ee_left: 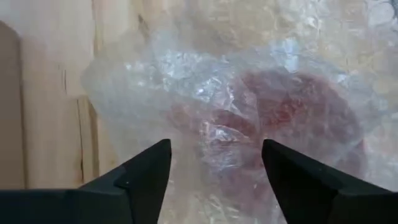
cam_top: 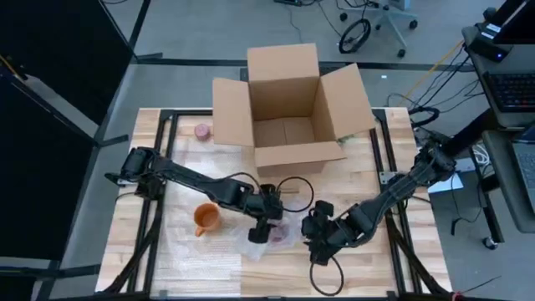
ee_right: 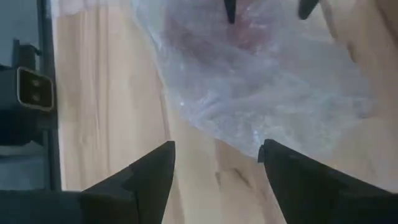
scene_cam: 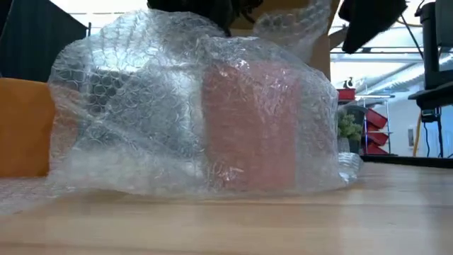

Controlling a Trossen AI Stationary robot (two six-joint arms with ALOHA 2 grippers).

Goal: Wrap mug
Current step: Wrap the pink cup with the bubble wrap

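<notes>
A pink mug [scene_cam: 248, 127] stands on the table under a sheet of clear bubble wrap [scene_cam: 141, 106], which drapes over it and spreads out on the wood. It shows reddish through the wrap in the left wrist view [ee_left: 298, 118]. My left gripper [ee_left: 214, 162] is open and points down just over the covered mug [cam_top: 276, 232]. My right gripper [ee_right: 214, 162] is open, low over bare table at the wrap's right edge [ee_right: 249, 106], beside the bundle [cam_top: 313, 238]. An orange mug [cam_top: 206, 219] stands uncovered to the left. My left gripper's open fingers [ee_right: 230, 12] come down from above at the wrap over the mug; whether they touch the wrap I cannot tell.
An open cardboard box [cam_top: 288, 109] stands at the table's far middle, with a small pink round thing [cam_top: 202, 131] to its left. Black frame rails [cam_top: 380, 150] run along the table's sides. A black cable loops [cam_top: 292, 191] near the box. Bare wood lies at the near edge.
</notes>
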